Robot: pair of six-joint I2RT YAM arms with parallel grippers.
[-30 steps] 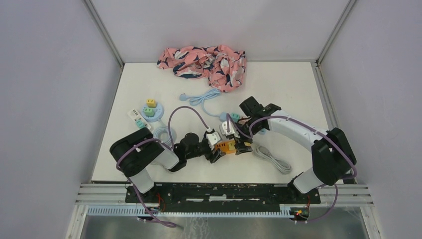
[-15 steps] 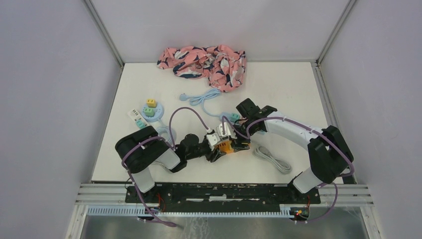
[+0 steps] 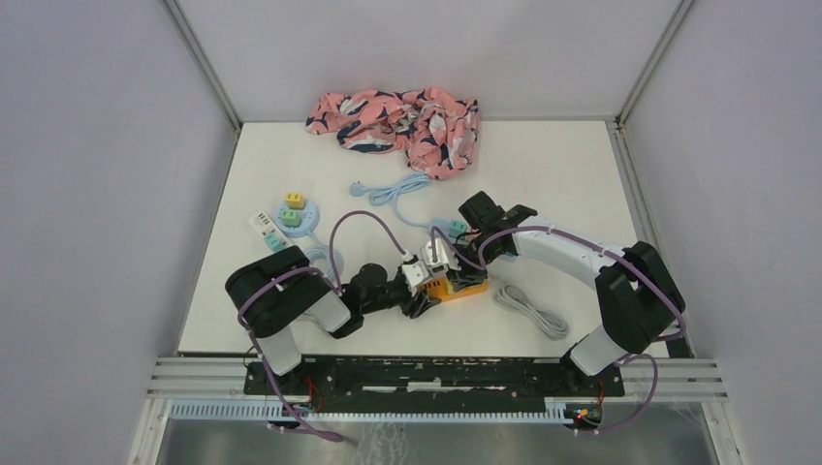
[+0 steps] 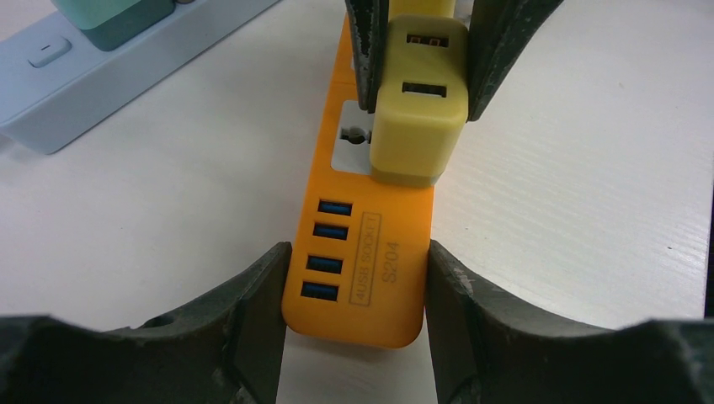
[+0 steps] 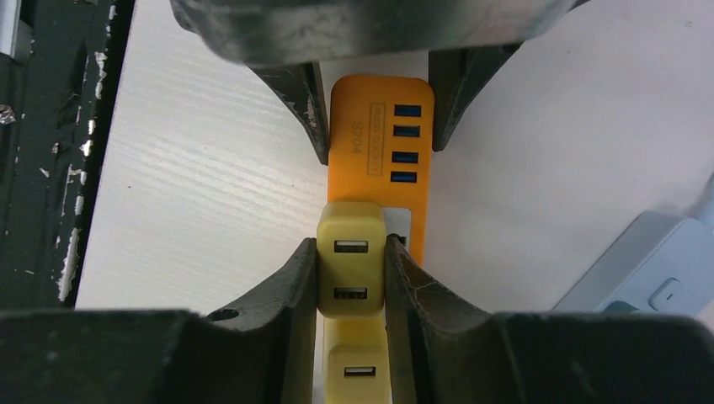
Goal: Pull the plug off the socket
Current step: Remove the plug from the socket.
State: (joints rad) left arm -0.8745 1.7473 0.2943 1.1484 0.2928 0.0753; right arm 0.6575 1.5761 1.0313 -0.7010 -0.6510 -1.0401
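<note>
An orange socket strip (image 4: 370,278) with blue USB ports lies flat on the white table near the front middle (image 3: 463,289). A yellow plug (image 4: 418,126) sits plugged into its white outlet. My left gripper (image 4: 355,263) is shut on the strip's USB end, one finger pressed to each long side. My right gripper (image 5: 351,252) is shut on the yellow plug (image 5: 351,269), gripping both its flanks from the opposite end. Behind it on the strip, a second yellow plug (image 5: 358,370) shows between the right fingers. The two grippers face each other along the strip (image 5: 379,135).
A light blue power strip (image 4: 84,76) with a green plug lies just beside the orange one. A grey cable coil (image 3: 531,310) lies to the right. A round blue socket with coloured adapters (image 3: 294,218), a blue cable (image 3: 397,189) and a pink floral cloth (image 3: 397,121) lie farther back.
My right gripper came down over the strip and closed on the yellow plug. My left gripper closed on the orange strip's end and stayed in place.
</note>
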